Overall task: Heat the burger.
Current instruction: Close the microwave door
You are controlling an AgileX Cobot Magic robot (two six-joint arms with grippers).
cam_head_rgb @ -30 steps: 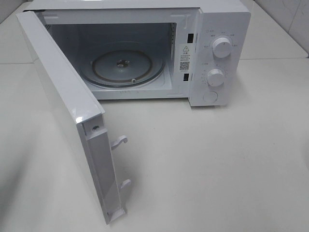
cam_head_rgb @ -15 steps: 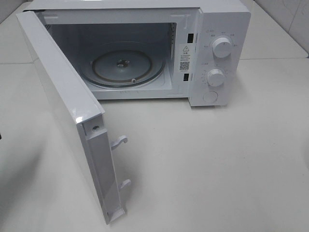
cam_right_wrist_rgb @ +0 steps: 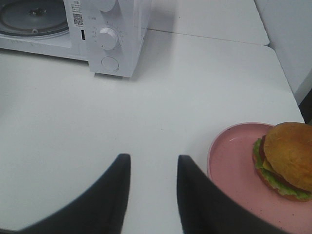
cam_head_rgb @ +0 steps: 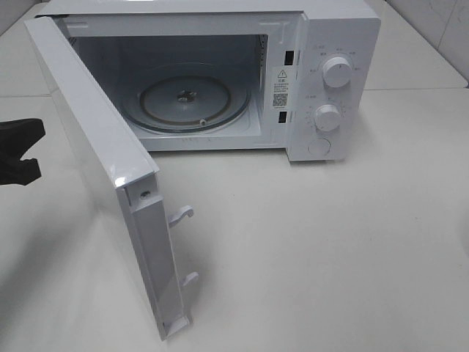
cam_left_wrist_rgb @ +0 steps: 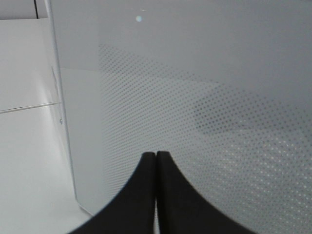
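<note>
The burger, a brown bun with lettuce, lies on a pink plate, seen only in the right wrist view. My right gripper hovers over the bare table just beside the plate, open and holding nothing. The white microwave stands at the back with its door swung wide open and its glass turntable bare. My left gripper is at the far left, outside the door. In the left wrist view the left gripper is shut on nothing and faces the door's dotted panel.
The open door juts forward to the table's front edge, with two latch hooks on its end. The microwave's two knobs and a round button are on its right panel. A table seam runs behind the microwave.
My left gripper has come into the exterior view from the left edge, closer to the door's outer side. The microwave and door have not moved.
</note>
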